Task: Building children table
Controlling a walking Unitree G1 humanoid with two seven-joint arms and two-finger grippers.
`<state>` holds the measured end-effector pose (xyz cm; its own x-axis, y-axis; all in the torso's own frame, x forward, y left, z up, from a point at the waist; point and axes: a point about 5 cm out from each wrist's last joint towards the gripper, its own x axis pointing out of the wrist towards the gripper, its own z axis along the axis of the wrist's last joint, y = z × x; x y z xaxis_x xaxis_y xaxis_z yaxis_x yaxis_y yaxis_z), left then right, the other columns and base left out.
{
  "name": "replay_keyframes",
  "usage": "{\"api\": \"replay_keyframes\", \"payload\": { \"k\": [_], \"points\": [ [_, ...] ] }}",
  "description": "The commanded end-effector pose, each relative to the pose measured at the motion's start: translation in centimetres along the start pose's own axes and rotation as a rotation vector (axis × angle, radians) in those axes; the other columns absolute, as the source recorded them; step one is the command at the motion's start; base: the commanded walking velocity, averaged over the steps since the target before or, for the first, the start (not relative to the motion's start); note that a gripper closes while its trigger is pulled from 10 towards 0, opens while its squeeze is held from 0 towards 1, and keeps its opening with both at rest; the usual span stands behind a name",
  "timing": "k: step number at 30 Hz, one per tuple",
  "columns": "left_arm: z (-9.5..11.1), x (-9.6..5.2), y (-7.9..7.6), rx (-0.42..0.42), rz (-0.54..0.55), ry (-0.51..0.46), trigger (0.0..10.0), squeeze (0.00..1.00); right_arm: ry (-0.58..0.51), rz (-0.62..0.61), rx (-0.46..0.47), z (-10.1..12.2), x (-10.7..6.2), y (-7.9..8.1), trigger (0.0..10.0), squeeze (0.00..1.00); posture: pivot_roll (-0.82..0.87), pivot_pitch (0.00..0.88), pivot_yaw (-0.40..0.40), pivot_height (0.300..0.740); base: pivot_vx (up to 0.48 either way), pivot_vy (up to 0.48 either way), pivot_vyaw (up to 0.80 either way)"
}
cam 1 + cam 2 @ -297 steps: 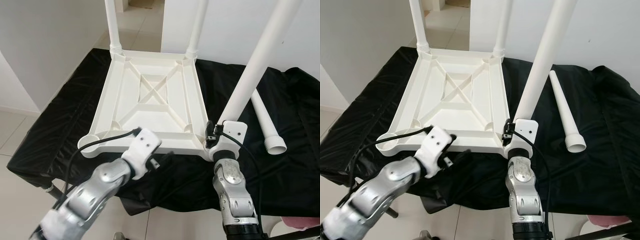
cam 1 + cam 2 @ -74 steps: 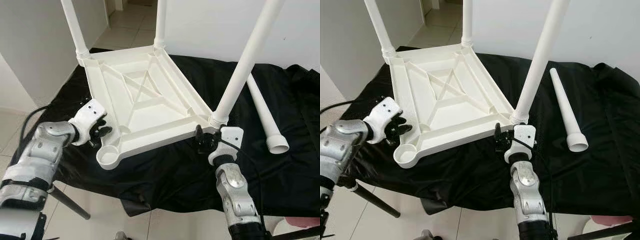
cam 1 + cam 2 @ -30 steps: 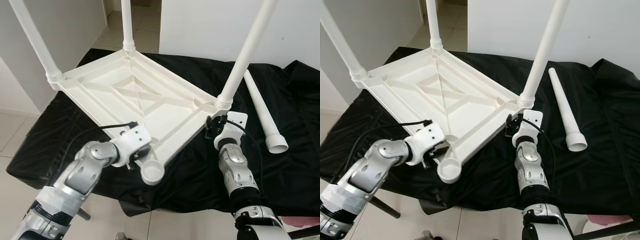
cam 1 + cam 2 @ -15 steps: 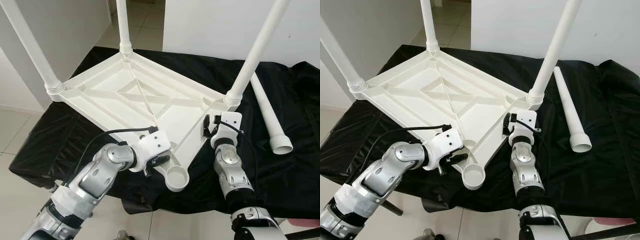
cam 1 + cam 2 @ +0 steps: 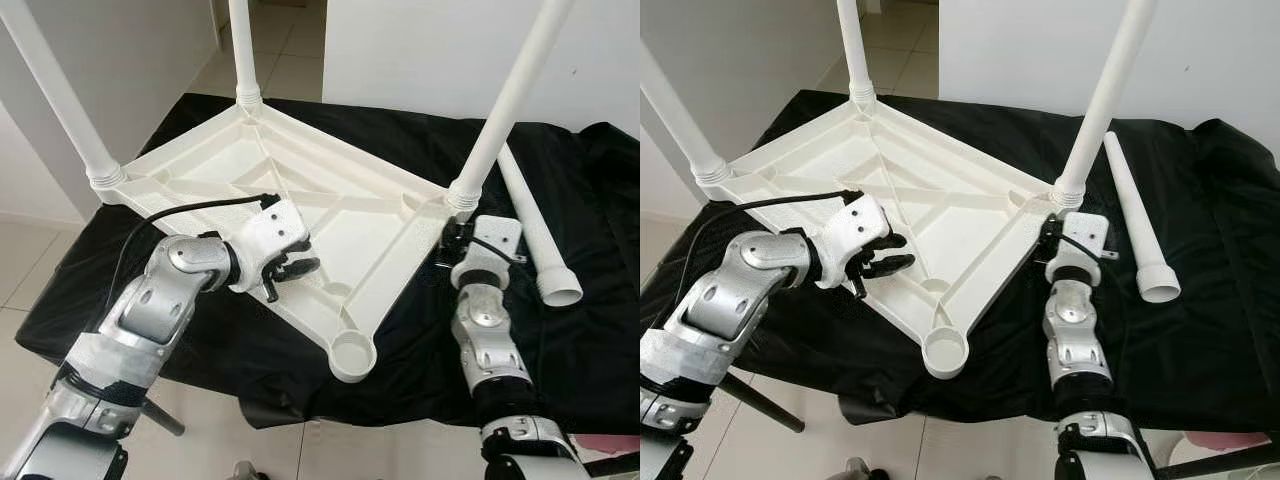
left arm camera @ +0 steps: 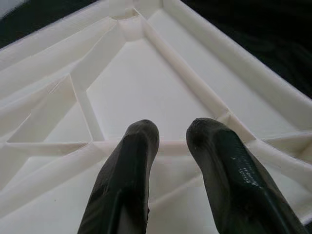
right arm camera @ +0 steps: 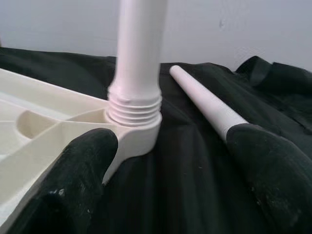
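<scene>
Tabletop (image 5: 300,200), 3 legs fitted, 1 loose.

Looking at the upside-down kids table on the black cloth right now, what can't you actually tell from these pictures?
- Tops of the three fitted legs: cut off by the upper edge of both eye views.
- Top face of the tabletop: it lies face-down on the black cloth.
- Narrow end of the loose leg: in the left eye view, partly hidden behind a fitted leg.
- What holds up the cloth: covered.
</scene>
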<state>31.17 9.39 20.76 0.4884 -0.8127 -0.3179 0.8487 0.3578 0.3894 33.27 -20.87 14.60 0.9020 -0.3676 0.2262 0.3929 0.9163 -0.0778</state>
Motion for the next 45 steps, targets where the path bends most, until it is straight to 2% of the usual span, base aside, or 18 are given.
{"api": "replay_keyframes", "payload": {
  "k": [1,3,8,12,13,15,17,18,19,20,21,23,25,28,33,38,45],
  "points": [
    [0.6,0.0,1.6,-0.008,0.219,-0.039,10.0,0.0,-0.003,-0.07,-0.018,0.0,0.1,-1.7,10.0,0.0,0.01,0.069,0.006,0.74,0.0,0.0,0.0],
    [1.0,0.2,2.0,-0.029,0.278,-0.07,10.0,0.0,0.002,-0.109,-0.034,-0.1,0.2,-3.0,10.0,0.0,0.01,0.067,0.003,0.74,0.0,0.0,0.0],
    [1.5,0.5,2.1,-0.059,0.291,-0.101,10.0,0.0,0.004,-0.147,-0.052,-0.2,0.2,-4.6,10.0,0.0,0.0,0.065,0.001,0.74,0.0,0.0,0.0],
    [1.9,1.0,2.1,-0.075,0.288,-0.127,10.0,0.0,0.013,-0.206,-0.083,-0.6,-0.1,-7.6,10.0,0.0,-0.01,0.064,0.003,0.74,0.0,0.0,0.0],
    [1.9,1.0,2.1,-0.075,0.288,-0.127,10.0,0.0,0.013,-0.206,-0.083,-0.6,-0.1,-7.6,10.0,0.0,-0.01,0.064,0.003,0.74,0.0,0.0,0.0],
    [1.9,1.1,2.1,-0.075,0.285,-0.132,10.0,0.0,0.024,-0.227,-0.084,-0.8,-0.2,-8.7,10.0,0.0,-0.01,0.062,0.005,0.74,0.0,0.0,0.0],
    [1.9,1.1,2.1,-0.075,0.285,-0.132,10.0,0.0,0.024,-0.227,-0.084,-0.8,-0.2,-8.7,10.0,0.0,-0.01,0.062,0.005,0.74,0.0,0.0,0.0],
    [1.9,1.2,2.2,-0.078,0.285,-0.136,10.0,0.0,0.029,-0.23,-0.083,-0.9,-0.2,-9.0,10.0,0.0,-0.02,0.063,0.008,0.74,0.0,0.0,0.0],
    [2.1,1.5,2.2,-0.078,0.282,-0.146,10.0,0.0,0.071,-0.221,-0.042,-1.6,-0.3,-9.9,10.0,0.0,-0.02,0.062,0.011,0.74,0.0,0.0,0.0],
    [2.1,1.5,2.2,-0.078,0.282,-0.146,10.0,0.0,0.071,-0.221,-0.042,-1.6,-0.3,-9.9,10.0,0.0,-0.02,0.062,0.011,0.74,0.0,0.0,0.0],
    [2.2,1.7,2.1,-0.075,0.276,-0.153,10.0,0.0,0.097,-0.188,-0.003,-2.1,-0.2,-10.5,10.0,0.0,-0.02,0.062,0.011,0.74,0.0,0.0,0.0],
    [2.2,1.7,2.1,-0.075,0.276,-0.153,10.0,0.0,0.097,-0.188,-0.003,-2.1,-0.2,-10.5,10.0,0.0,-0.02,0.062,0.011,0.74,0.0,0.0,0.0],
    [2.2,1.8,2.0,-0.075,0.271,-0.153,10.0,0.0,0.108,-0.102,0.049,-2.4,0.0,-10.5,10.0,0.0,-0.03,0.061,0.019,0.74,0.0,0.0,0.0],
    [2.2,1.8,2.1,-0.077,0.268,-0.151,10.0,0.0,0.105,-0.054,0.073,-2.4,0.3,-10.5,10.0,0.0,-0.03,0.06,0.025,0.74,0.0,0.0,0.0],
    [2.1,1.8,2.1,-0.077,0.265,-0.149,10.0,0.0,0.108,-0.024,0.096,-2.5,0.5,-10.6,10.0,0.0,-0.03,0.062,0.027,0.74,0.0,0.0,0.0],
    [2.1,1.8,2.2,-0.075,0.268,-0.144,10.0,0.0,0.161,0.108,0.156,-3.2,1.3,-10.5,10.0,0.0,-0.02,0.064,0.027,0.74,0.0,0.0,0.0],
    [2.1,1.7,2.3,-0.076,0.275,-0.141,10.0,0.0,0.171,0.152,0.154,-3.4,1.5,-10.5,10.0,0.0,-0.02,0.063,0.029,0.74,0.0,0.0,0.0]
  ]
}}
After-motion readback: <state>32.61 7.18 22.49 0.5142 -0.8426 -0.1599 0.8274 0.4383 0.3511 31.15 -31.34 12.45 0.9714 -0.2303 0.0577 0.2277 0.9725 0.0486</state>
